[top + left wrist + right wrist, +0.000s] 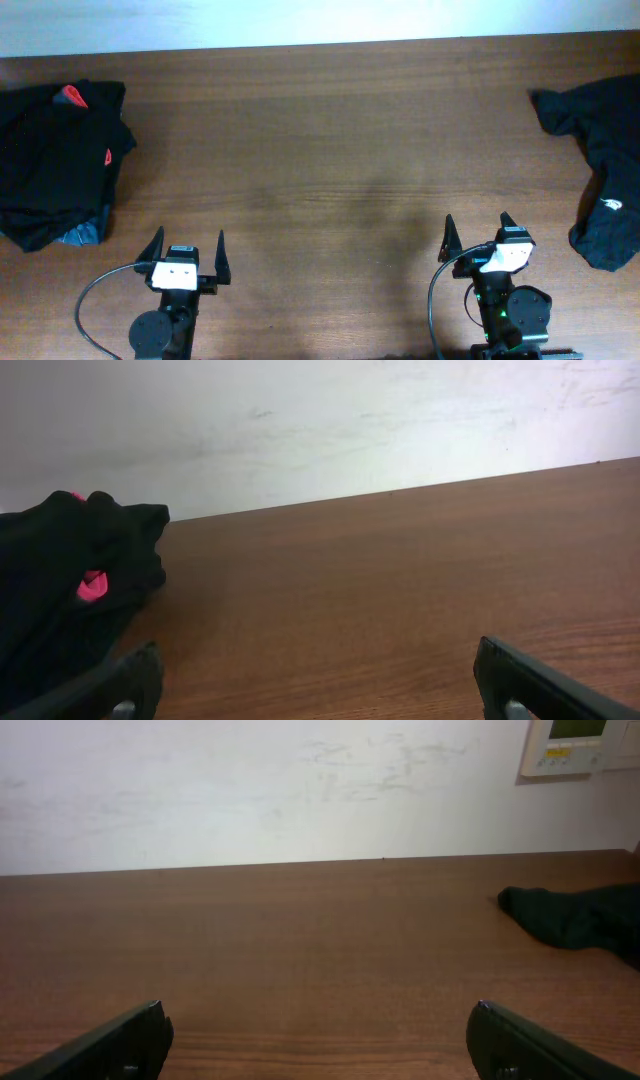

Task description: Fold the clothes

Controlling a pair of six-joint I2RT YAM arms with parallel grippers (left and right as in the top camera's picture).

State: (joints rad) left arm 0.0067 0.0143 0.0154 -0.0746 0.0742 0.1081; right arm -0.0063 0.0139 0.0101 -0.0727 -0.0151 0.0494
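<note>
Overhead: jaws empty, shirt at the table's edge

Left gripper (190,240) and right gripper (478,224) both have their jaws wide apart, holding nothing. The crumpled black shirt (603,165) lies well right of the right gripper, and the pile of black clothes (55,160) sits far left. Pinching bunched layers could drag the shirt off the table (330,150).

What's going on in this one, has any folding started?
Nothing is being handled yet. Both arms sit at the near edge of the table, with the left gripper and right gripper open and empty. A pile of black clothes lies at the left. A loose black garment with a small white logo lies crumpled at the right edge, untouched.
</note>
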